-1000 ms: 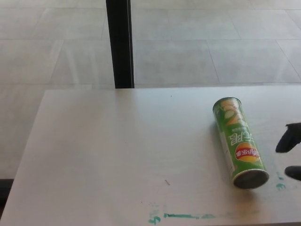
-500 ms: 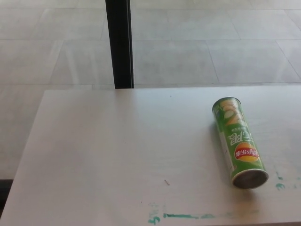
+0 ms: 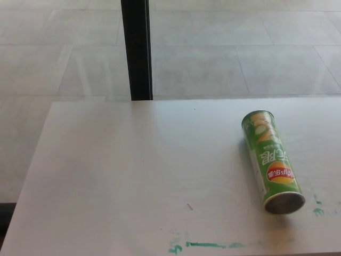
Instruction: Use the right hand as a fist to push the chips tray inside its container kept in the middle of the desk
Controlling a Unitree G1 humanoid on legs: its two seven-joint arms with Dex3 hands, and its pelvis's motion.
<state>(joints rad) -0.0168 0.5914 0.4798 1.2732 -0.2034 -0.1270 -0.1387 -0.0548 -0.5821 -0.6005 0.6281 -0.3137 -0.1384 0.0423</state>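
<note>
A green chips can lies on its side on the white desk, right of the middle. Its long axis runs from far to near, and the near end shows a grey round face towards me. No tray sticks out of the can as far as I can see. Neither of my hands shows in the head view.
A black post stands behind the desk's far edge, on a pale tiled floor. Green paint smears mark the desk near its front edge and to the right of the can.
One second ago my right hand showed at the right edge beside the can; it has left the picture. The can has not moved.
</note>
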